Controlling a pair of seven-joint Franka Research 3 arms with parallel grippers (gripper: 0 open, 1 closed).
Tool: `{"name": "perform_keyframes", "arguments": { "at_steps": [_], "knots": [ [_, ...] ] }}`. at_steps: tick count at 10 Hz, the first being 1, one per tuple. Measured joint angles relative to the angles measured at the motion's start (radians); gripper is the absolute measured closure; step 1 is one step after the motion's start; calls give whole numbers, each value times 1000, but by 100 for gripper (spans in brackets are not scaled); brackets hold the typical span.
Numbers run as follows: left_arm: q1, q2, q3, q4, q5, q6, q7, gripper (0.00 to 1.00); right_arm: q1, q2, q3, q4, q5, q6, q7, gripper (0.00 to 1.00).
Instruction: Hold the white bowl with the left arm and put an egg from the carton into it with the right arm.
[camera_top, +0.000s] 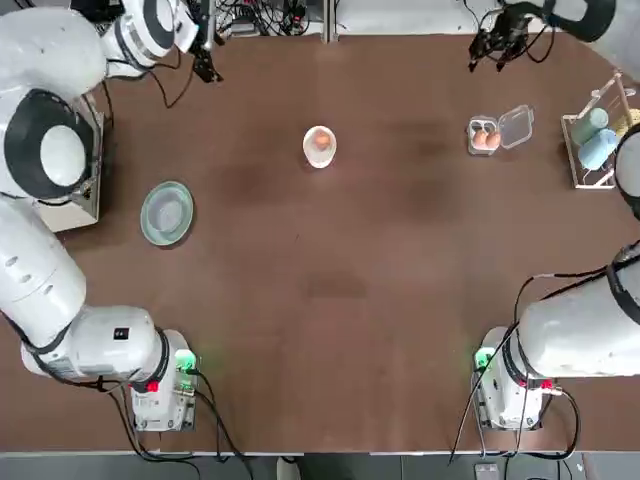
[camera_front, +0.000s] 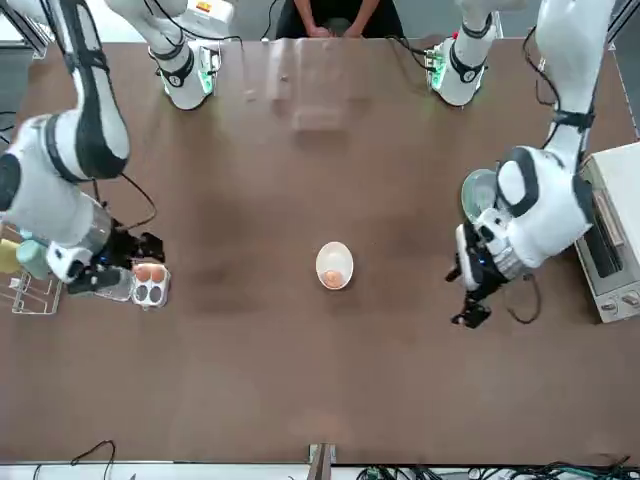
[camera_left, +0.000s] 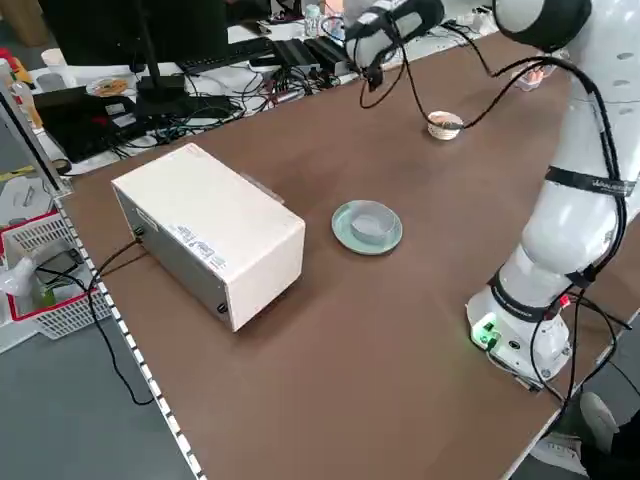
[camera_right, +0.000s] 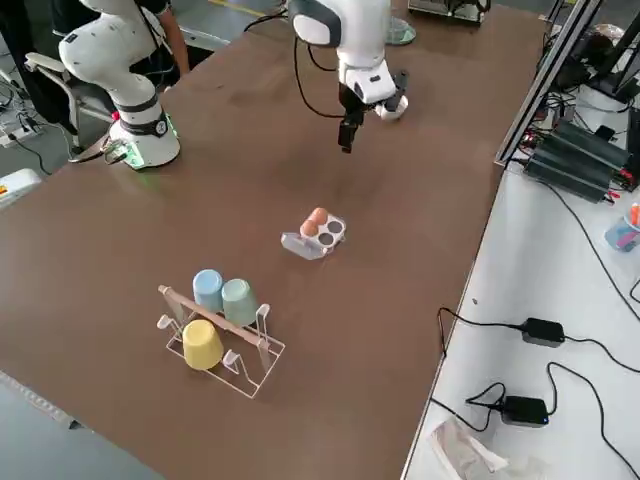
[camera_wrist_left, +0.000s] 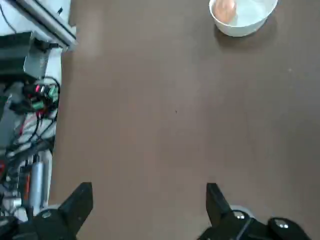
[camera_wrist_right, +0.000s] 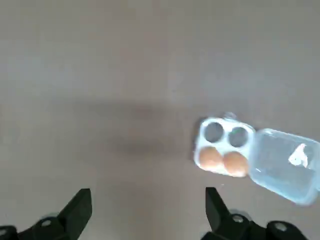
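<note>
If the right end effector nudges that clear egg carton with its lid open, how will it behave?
The carton looks like thin clear plastic, so it would probably slide on the smooth table rather than resist. Only two eggs sit in one row, the other cups empty, so it may pivot unevenly. The open lid likely flexes if touched.

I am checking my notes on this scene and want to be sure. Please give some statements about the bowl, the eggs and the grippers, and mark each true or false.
1. An egg lies in the white bowl. True.
2. The carton holds four eggs. False: two eggs, two empty cups.
3. The carton's lid is open. True.
4. The left gripper holds the bowl. False: it is open and apart from it.
5. The right gripper is open and empty. True.
</note>
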Motion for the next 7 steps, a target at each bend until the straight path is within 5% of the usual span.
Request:
{"name": "perform_keyframes", "arguments": {
  "at_steps": [2, 5, 7],
  "knots": [
    [24, -38, 1, 23, 129, -119, -190, 0, -11, -69, -49, 80, -42, -153, 7, 0],
    [28, -31, 4, 223, 240, -438, -535, 0, -11, -122, -57, 191, -94, -294, 132, 0],
    [36, -19, 20, 298, 326, -490, -636, 0, -12, -125, -62, 204, -99, -328, 170, 0]
  ]
}}
